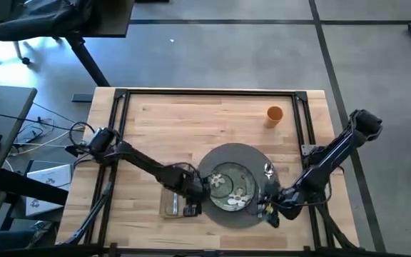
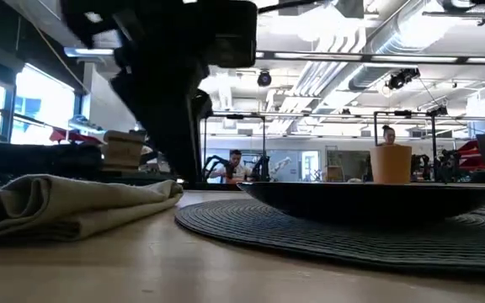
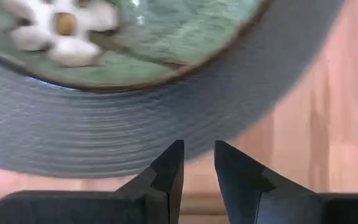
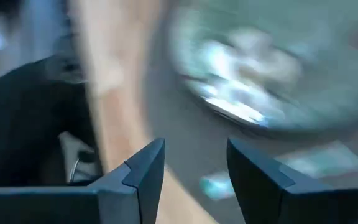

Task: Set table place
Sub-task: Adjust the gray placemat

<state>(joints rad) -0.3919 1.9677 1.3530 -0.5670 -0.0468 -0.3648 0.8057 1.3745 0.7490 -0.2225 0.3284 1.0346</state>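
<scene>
High view is showing the table (image 1: 212, 118) with the left arm reaching in over the folded napkin (image 1: 171, 202), which is lying just beside the mat's left edge. The left gripper (image 1: 193, 187) is hovering between the napkin and the plate (image 1: 231, 187); its wrist view is showing the fingers (image 3: 169, 171) nearly closed, a narrow gap between them, gripping nothing. The round grey mat (image 1: 257, 158) is sitting at the near middle of the table, with the green floral plate resting on it. At the mat's right rim the right gripper (image 1: 270, 209) is working low beside what looks like cutlery (image 1: 268, 170), though that piece is too small to name. Its own fingers (image 4: 145, 171) are standing moderately apart and empty. The orange cup (image 1: 275, 115) is waiting well apart, toward the far right.

I judge the cutlery placement to be the step in hand. Doing it well is calling for lowering the piece flat, parallel to the plate's edge, keeping clear of the rim, and releasing only once it is resting on the mat.
</scene>
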